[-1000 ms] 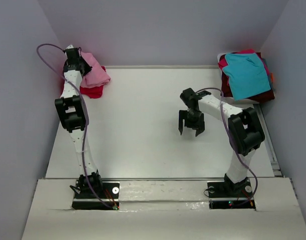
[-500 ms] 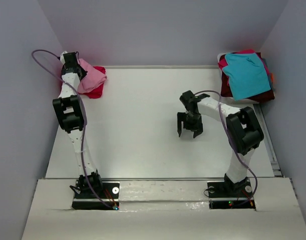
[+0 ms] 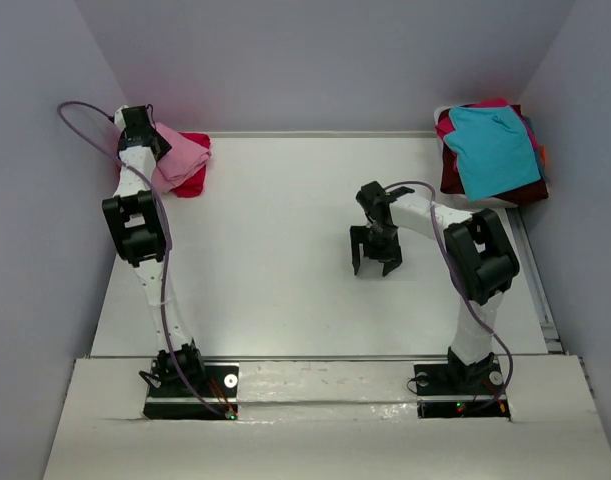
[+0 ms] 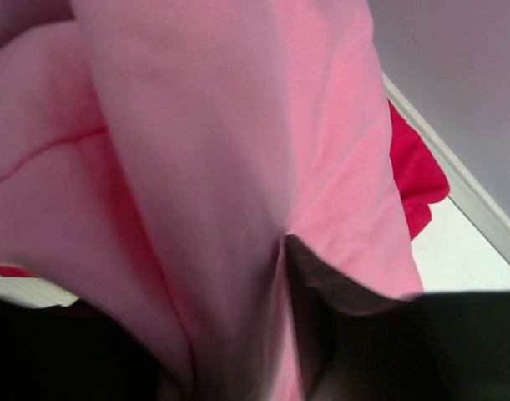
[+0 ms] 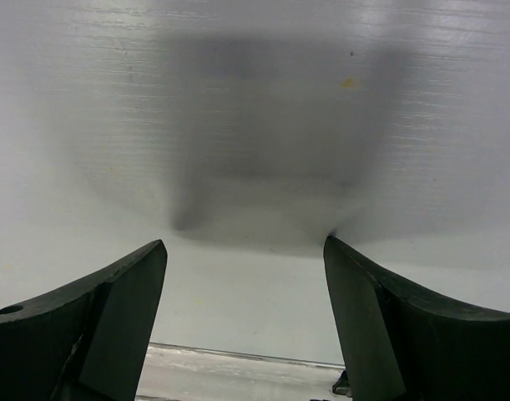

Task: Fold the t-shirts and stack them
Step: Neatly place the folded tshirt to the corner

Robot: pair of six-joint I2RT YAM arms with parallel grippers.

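Pink t-shirt [image 3: 180, 155] on red t-shirt [image 3: 193, 182]; teal t-shirt [image 3: 495, 150] solely in top view.

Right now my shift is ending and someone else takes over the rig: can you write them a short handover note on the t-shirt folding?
The left end effector is at the far-left corner, against the light pink t-shirt. Fabric fills its wrist view, and its jaws are half open; I cannot tell whether they are opening or closing.
The right end effector is open and empty above the bare table.
Things: the light pink t-shirt lies on the crimson red t-shirt. The teal t-shirt tops a loose heap with a maroon t-shirt at far right.
Done: two shirts stacked at left.
Left: fold and stack the right-hand heap.
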